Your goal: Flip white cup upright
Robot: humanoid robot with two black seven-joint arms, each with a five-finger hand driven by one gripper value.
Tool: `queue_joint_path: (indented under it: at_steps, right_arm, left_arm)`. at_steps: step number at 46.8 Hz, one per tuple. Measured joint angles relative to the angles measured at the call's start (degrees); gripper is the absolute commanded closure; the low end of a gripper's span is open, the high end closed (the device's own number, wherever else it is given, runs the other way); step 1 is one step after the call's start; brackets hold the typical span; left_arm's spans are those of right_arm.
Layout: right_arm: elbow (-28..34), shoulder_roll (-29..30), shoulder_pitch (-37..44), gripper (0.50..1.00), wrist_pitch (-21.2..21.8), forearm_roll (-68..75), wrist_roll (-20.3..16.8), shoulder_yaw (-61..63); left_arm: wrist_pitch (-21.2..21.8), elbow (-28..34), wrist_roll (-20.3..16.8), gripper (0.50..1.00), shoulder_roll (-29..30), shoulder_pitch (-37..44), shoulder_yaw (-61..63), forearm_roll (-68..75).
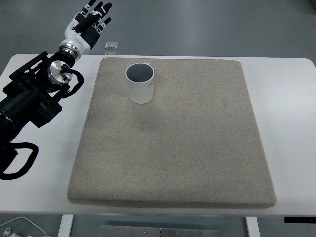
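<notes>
A white cup stands upright on the grey felt mat, near the mat's far left corner, its dark open mouth facing up. My left hand is raised beyond the table's far left edge, up and to the left of the cup and well apart from it. Its fingers are spread and hold nothing. The left arm runs in from the picture's left edge over the white table.
The mat covers most of the white table. A small grey metallic object lies at the table's far edge, just beyond the mat. Black cables loop by the left arm. A white cable lies at the bottom left.
</notes>
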Motion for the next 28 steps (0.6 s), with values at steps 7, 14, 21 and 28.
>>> queue_joint_path:
  at_steps: [7,14,21,28]
  right_arm:
    - [0.0,0.0,0.0,0.57,0.1,0.1,0.0,0.0]
    - [0.0,0.0,0.0,0.57,0.1,0.1,0.0,0.1]
    - [0.0,0.0,0.0,0.57,0.1,0.1,0.0,0.1]
    - [0.0,0.0,-0.1,0.57,0.1,0.1,0.0,0.1]
  left_arm:
    - [0.0,1.1,2.9,0.506,-0.1,0.2,0.0,-4.9]
    - [-0.2,1.2,4.4,0.506,-0.2,1.2,0.0,-6.4]
    - [-0.8,1.1,4.8,0.506,-0.2,2.0,-0.1,-6.5]
    - [-1.1,1.1,5.0,0.506,-0.2,2.5,-0.8,-7.2]
